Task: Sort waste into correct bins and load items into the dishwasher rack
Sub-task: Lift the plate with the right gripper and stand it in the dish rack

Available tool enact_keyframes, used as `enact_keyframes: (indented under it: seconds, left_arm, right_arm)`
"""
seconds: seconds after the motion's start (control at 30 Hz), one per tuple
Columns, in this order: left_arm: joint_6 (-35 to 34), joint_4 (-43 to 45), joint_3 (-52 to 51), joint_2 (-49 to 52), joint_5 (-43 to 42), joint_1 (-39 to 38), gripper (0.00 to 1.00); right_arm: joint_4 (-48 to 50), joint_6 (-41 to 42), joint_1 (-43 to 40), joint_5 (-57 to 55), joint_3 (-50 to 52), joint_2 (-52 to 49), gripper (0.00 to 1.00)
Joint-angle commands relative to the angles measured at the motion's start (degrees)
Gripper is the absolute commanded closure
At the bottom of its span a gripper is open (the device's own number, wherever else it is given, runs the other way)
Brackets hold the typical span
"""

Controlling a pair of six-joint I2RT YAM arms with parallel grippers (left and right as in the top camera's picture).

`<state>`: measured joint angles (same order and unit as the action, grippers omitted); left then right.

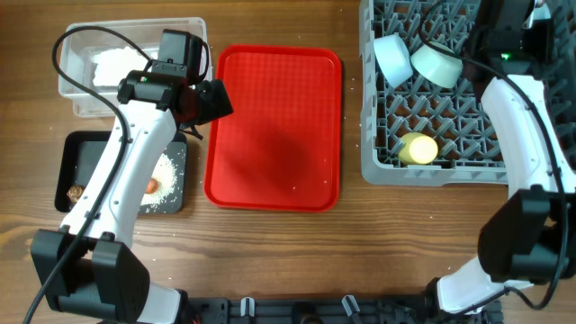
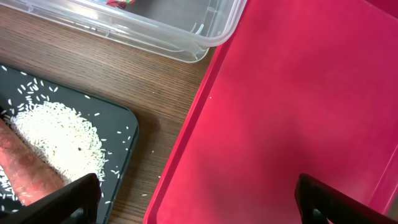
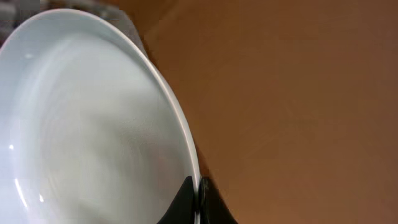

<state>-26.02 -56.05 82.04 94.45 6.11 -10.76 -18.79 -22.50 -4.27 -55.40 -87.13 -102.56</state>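
One grey rack (image 1: pixel 468 126) is being loaded. The left gripper (image 2: pixel 199 202) is hovering at the one red tray's (image 1: pixel 274 126) left edge, fingers spread, empty. The right gripper (image 3: pixel 198 200) is pinching the one blue plate (image 3: pixel 93 124) by its rim at the rack's far right, likely needing a peg slot next. Two bowls (image 1: pixel 393 56) and one cup (image 1: pixel 418 148) are sitting inside.

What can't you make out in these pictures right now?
Overhead: plate in right gripper, mostly hidden by right arm.
Left wrist: clear tub contents, cut off by top edge.
Right wrist: rack, blocked by plate.
Overhead: black tray middle, under left arm.
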Motion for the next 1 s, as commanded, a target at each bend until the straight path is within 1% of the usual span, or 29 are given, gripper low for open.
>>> enact_keyframes:
  seconds: [0.0, 0.03, 0.07, 0.1, 0.13, 0.17, 0.2, 0.27, 0.3, 0.37, 0.43, 0.47, 0.5, 0.53, 0.6, 0.67, 0.83, 0.97]
  left_arm:
    - [-0.28, 0.15, 0.35, 0.07, -0.28, -0.11, 0.0]
    - [-0.28, 0.13, 0.35, 0.07, -0.28, -0.11, 0.0]
    - [-0.28, 0.13, 0.35, 0.07, -0.28, -0.11, 0.0]
    - [-0.28, 0.13, 0.35, 0.07, -0.28, -0.11, 0.0]
    - [-0.28, 0.13, 0.35, 0.07, -0.28, -0.11, 0.0]
    - [-0.28, 0.13, 0.35, 0.07, -0.28, -0.11, 0.0]
    - [-0.28, 0.13, 0.35, 0.07, -0.28, -0.11, 0.0]
    - [-0.28, 0.13, 0.35, 0.07, -0.28, -0.11, 0.0]
    - [-0.28, 0.13, 0.35, 0.07, -0.28, -0.11, 0.0]
    - [-0.28, 0.13, 0.35, 0.07, -0.28, -0.11, 0.0]
    - [-0.28, 0.13, 0.35, 0.07, -0.28, -0.11, 0.0]
    - [-0.28, 0.13, 0.35, 0.07, -0.28, -0.11, 0.0]
    - [-0.31, 0.13, 0.35, 0.07, -0.28, -0.11, 0.0]
    - [-0.28, 0.13, 0.35, 0.07, -0.28, -0.11, 0.0]
    - [-0.28, 0.13, 0.35, 0.07, -0.28, -0.11, 0.0]
    - [-0.28, 0.13, 0.35, 0.07, -0.28, -0.11, 0.0]
    - [-0.28, 0.13, 0.35, 0.07, -0.28, -0.11, 0.0]
    - [-0.28, 0.13, 0.35, 0.07, -0.28, -0.11, 0.0]
  right_arm:
    - [0.37, -1.44, -0.94, -1.27, -0.11, -3.45, 0.96]
    - [0.35, -1.46, -0.94, 0.15, -0.07, -4.31, 0.96]
    - [0.35, -1.44, -0.94, 1.57, 0.17, -4.85, 0.89]
    - [0.22, -1.31, -0.94, 4.11, 0.66, -5.14, 0.25]
    - [0.26, -1.27, -0.94, 6.12, 0.68, -5.14, 0.03]
    - [0.33, -1.25, -0.94, 7.26, 0.68, -5.11, 0.0]
    - [0.33, -0.24, -0.94, 7.23, 0.68, -5.11, 0.0]
    - [0.39, 5.53, -0.87, 4.7, 0.68, -4.22, 0.0]
    - [0.37, 6.47, -0.33, 2.89, 0.68, -2.58, 0.0]
    - [0.33, 8.13, 1.86, 2.75, 0.68, 2.71, 0.0]
    - [-0.35, 16.98, 5.31, 4.17, 0.68, 9.29, 0.0]
    - [-1.49, 23.85, 8.07, 8.55, 0.68, 13.64, 0.0]
    - [-1.73, 28.89, 10.36, 14.25, 0.68, 16.9, 0.0]
    - [-1.57, 31.93, 12.35, 20.74, 0.68, 19.43, 0.0]
    - [-1.6, 33.16, 15.54, 32.92, 0.68, 23.21, 0.0]
    - [-1.7, 33.16, 16.48, 39.98, 0.68, 23.82, 0.0]
    - [-2.23, 32.87, 16.48, 39.87, 0.79, 21.75, 0.0]
    - [-12.41, 33.0, 16.7, 40.06, 1.4, 23.69, 0.0]
